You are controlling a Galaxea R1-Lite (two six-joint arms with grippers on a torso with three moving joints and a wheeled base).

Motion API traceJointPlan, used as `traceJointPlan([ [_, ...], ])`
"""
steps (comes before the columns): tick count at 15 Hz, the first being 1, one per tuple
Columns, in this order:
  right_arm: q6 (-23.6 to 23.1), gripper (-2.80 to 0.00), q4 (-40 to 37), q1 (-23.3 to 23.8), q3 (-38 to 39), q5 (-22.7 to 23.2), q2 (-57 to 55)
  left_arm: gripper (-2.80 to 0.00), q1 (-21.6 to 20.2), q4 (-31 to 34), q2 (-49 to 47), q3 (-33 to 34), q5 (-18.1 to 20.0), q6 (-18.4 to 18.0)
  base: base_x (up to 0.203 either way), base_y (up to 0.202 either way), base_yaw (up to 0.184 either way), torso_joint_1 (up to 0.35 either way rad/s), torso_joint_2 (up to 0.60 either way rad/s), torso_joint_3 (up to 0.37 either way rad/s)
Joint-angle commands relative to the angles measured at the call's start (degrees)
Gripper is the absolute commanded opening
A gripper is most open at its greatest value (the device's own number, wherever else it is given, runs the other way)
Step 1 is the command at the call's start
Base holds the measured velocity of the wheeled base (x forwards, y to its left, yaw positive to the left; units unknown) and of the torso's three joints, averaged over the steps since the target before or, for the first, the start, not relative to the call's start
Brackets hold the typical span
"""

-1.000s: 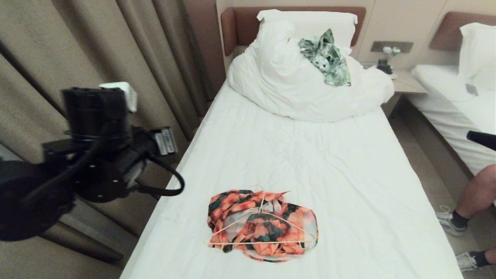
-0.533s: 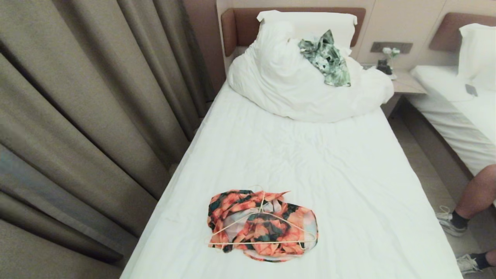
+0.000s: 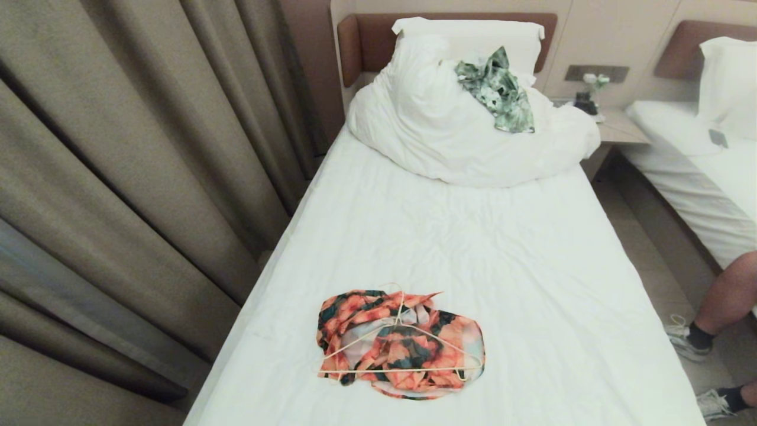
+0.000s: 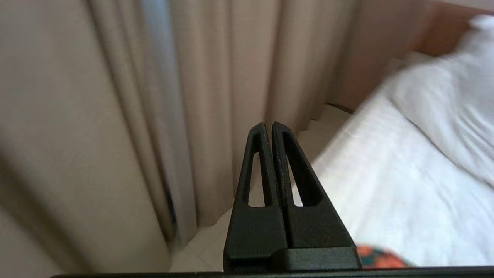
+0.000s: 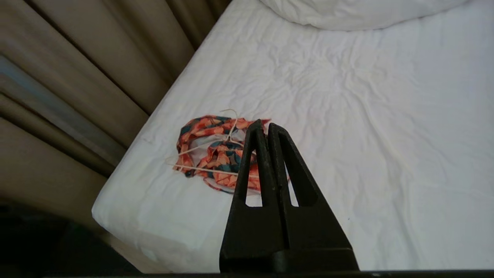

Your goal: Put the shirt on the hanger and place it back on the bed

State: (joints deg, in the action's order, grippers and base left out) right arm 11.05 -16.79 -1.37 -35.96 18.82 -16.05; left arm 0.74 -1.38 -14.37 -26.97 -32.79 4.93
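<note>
Bed (image 3: pixel 485 260): white sheet; duvet (image 3: pixel 449 127) heaped at 12 o'clock. Shirt (image 3: pixel 408 349): crumpled, at 6 o'clock on the sheet. Hanger (image 3: pixel 397 346): flat atop the shirt, hook toward 12. Left gripper (image 4: pixel 269 125): fingers together, empty, facing curtain (image 3: pixel 118 177). Right gripper (image 5: pixel 265 125): fingers together, empty, above the bed.
</note>
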Motion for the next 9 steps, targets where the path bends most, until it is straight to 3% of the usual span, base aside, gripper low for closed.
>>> traceJointPlan([
  [1,0.06,-2.8,-0.08,-0.3,1.01,0.24,2.31,-2.8,-0.35,2.25,10.01,1.97,4.48,-3.27,0.0,0.0,0.0,0.0,0.0,0.0],
  [4,0.02,-2.8,1.77,-0.06,3.92,0.17,4.61,-2.8,-0.39,2.16,14.37,6.72,11.55,-7.76,0.0,0.0,0.0,0.0,0.0,0.0],
  [9,-0.39,-2.8,13.41,0.26,18.07,-1.63,6.41,-2.8,-0.39,0.74,14.37,15.82,23.38,-8.31,0.0,0.0,0.0,0.0,0.0,0.0],
])
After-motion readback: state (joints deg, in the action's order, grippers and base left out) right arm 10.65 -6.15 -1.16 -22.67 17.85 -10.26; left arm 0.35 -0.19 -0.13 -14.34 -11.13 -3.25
